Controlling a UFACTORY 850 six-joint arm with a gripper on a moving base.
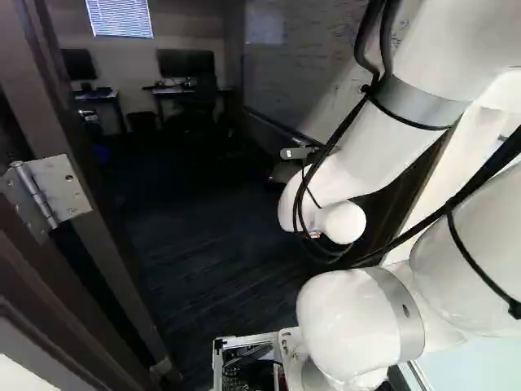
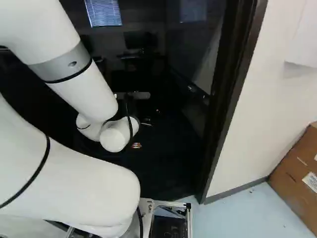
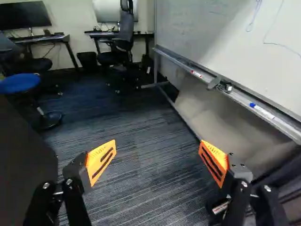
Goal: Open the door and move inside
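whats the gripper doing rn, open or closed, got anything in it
Gripper: open, its two orange pads wide apart, holding nothing; only the carpet shows between them.

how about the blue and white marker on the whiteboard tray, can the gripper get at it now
Probably yes: the gripper stands open, and nothing shows between it and the marker on the tray. It would likely need to swing sideways, and perhaps drive closer.
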